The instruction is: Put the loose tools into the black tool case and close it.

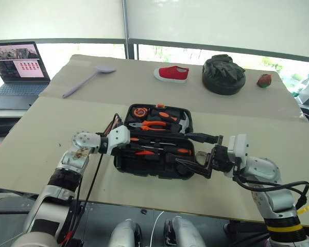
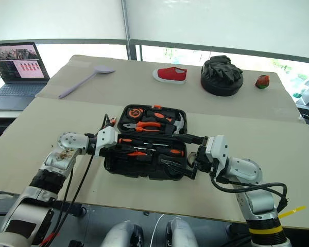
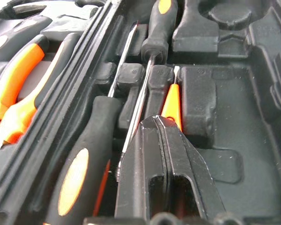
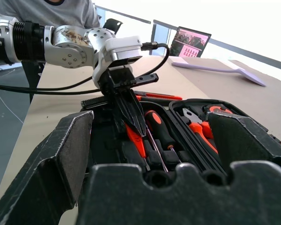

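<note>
While the pinched-shut left gripper (image 4: 139, 130) presses among slim orange-handled screwdrivers (image 3: 171, 105) in the flat black plastic tool case (image 1: 124, 165), it could dislodge them; the right gripper (image 1: 202, 154) gapes empty.

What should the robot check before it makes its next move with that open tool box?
1. Black tool case lies open on the table: ok.
2. Left gripper out of the case: not ok, its shut fingers dip among the screwdrivers.
3. Left gripper holds nothing: cannot tell; an orange tool lies at its tip.
4. Right gripper open at the case's right end: ok.
5. Every loose tool stowed: cannot tell.
6. Lid closed: not ok.
</note>
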Available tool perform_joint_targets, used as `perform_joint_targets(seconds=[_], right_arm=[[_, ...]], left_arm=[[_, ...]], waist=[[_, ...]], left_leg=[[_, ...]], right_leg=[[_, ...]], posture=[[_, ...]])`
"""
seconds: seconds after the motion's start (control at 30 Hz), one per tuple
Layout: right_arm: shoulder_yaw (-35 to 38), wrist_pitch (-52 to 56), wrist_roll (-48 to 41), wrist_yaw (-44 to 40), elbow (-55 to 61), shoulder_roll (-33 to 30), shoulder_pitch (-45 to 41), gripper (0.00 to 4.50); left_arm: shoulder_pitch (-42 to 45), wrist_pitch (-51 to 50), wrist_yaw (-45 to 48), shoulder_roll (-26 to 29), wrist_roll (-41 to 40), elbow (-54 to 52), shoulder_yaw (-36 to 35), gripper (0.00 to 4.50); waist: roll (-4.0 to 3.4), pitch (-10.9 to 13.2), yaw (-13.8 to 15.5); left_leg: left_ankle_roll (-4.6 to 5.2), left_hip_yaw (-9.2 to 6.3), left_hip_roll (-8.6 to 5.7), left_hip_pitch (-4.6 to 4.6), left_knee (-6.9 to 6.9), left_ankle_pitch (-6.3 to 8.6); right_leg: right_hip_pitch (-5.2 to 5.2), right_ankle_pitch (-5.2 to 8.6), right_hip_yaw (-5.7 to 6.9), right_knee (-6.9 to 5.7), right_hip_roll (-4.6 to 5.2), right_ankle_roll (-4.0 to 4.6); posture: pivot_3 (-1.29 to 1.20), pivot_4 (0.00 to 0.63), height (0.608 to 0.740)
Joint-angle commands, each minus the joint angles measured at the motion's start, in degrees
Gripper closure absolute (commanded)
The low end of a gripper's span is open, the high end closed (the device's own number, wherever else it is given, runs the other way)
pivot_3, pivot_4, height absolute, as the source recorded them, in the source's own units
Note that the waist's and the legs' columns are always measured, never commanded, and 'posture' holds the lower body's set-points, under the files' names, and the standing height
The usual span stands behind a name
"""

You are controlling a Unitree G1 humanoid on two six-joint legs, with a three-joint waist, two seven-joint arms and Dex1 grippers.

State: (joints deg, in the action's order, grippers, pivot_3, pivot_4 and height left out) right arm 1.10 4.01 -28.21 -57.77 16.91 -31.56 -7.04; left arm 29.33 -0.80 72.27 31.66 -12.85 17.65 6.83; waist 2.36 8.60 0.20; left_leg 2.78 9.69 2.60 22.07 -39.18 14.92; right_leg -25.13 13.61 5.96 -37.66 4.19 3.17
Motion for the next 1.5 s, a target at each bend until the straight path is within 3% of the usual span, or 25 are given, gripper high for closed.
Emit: perform_joint_targets(seconds=[0.03, 0.33, 0.47, 0.63, 0.77, 0.97, 1.03, 1.33, 1.47, 1.5], right_arm=[[4.5, -1.83, -2.34, -1.56, 0.91, -1.63, 1.79, 0.0], [9.03, -6.39, -0.94, -2.93, -2.65, -3.1, 5.88, 0.0], [8.13, -4.01, -3.54, -5.26, -2.05, -3.54, 7.04, 0.0], [7.55, -4.96, -3.15, -5.55, -2.34, -3.19, 6.4, 0.0], [7.34, -5.21, -3.61, -5.11, -1.76, -2.47, 3.8, 0.0], [6.02, -4.65, -2.96, -3.93, -0.95, -1.04, 0.64, 0.0], [5.36, -4.59, -2.5, -3.36, -0.78, -0.51, 0.22, 0.0], [3.85, -4.82, -1.67, -1.62, -0.26, 0.54, -0.5, 0.0], [3.09, -4.73, -1.37, -0.7, 0.57, 1.15, -0.46, 0.0], [2.95, -4.68, -1.33, -0.51, 0.8, 1.22, -0.4, 0.0]], left_arm=[[-4.42, -7.51, -4.88, 2.22, -11.36, -12.13, -11.94, 3.33], [-31.36, -17.49, -18.59, 9.07, -17.31, -22.1, -39.18, 0.07], [-41.96, -15.46, -21.13, 9.23, -14.72, -17.46, -46.83, 0.03], [-44.57, -16.0, -21.21, 9.62, -15.43, -16.73, -47.09, 0.03], [-36.9, -22.98, -24.69, 9.88, -18.72, -22.63, -41.95, 0.03], [-21.85, -35.08, -35.68, 7.74, -17.03, -25.93, -30.63, 0.03], [-17.05, -37.12, -39.3, 6.27, -14.76, -23.57, -26.81, 0.03], [-1.55, -34.96, -41.72, 1.71, -4.8, -7.42, -12.12, 0.03], [4.1, -33.01, -43.47, -1.16, -1.15, 1.92, -9.54, 0.03], [4.69, -32.61, -43.22, -1.49, -0.25, 3.34, -8.62, 0.28]], waist=[[0.0, 0.01, -0.17], [-0.06, 0.04, -0.9], [-0.06, 0.04, -0.66], [-0.12, 0.08, 0.59], [-0.14, 0.09, 1.33], [-0.11, 0.06, 0.98], [-0.11, 0.05, 0.73], [-0.09, 0.06, 0.45], [-0.08, 0.06, 0.41], [-0.08, 0.06, 0.41]], left_leg=[[0.0, -0.01, 0.01, 0.02, 0.0, 0.0], [-0.01, -0.01, 0.01, -0.34, 0.23, 0.03], [-0.22, -0.02, 0.01, -0.32, 0.27, 0.24], [-0.19, -0.03, 0.01, -0.29, 0.28, 0.53], [-0.22, -0.07, 0.01, -0.21, 0.28, 0.57], [-0.57, -0.04, -0.02, -0.04, 0.27, 0.31], [-0.11, -0.03, -0.02, -0.08, 0.27, 0.06], [-0.22, 0.01, -0.03, -0.12, 0.26, -0.03], [-0.25, 0.01, -0.04, -0.12, 0.23, -0.06], [-0.24, 0.01, -0.04, -0.12, 0.23, -0.06]], right_leg=[[-0.01, 0.0, 0.02, 0.0, 0.01, 0.0], [0.15, 0.03, -0.02, 0.06, 0.1, -0.03], [0.1, 0.04, -0.03, 0.09, 0.15, -0.01], [0.02, 0.05, 0.01, 0.14, 0.23, 0.03], [-0.02, 0.05, 0.08, 0.25, 0.28, 0.05], [0.06, -0.17, 0.17, 0.28, 0.26, 0.2], [0.13, -0.21, 0.16, 0.27, 0.24, 0.26], [0.09, -0.03, 0.12, 0.1, 0.14, -0.05], [0.09, -0.03, 0.12, 0.06, 0.14, -0.06], [0.08, -0.03, 0.1, 0.06, 0.14, -0.05]], posture=[[0.0, 0.15, 0.74], [0.0, 0.15, 0.74], [0.0, 0.15, 0.74], [0.0, 0.15, 0.74], [0.0, 0.15, 0.74], [0.0, 0.15, 0.74], [0.0, 0.15, 0.74], [0.0, 0.15, 0.74], [0.0, 0.15, 0.74], [0.0, 0.15, 0.74]])
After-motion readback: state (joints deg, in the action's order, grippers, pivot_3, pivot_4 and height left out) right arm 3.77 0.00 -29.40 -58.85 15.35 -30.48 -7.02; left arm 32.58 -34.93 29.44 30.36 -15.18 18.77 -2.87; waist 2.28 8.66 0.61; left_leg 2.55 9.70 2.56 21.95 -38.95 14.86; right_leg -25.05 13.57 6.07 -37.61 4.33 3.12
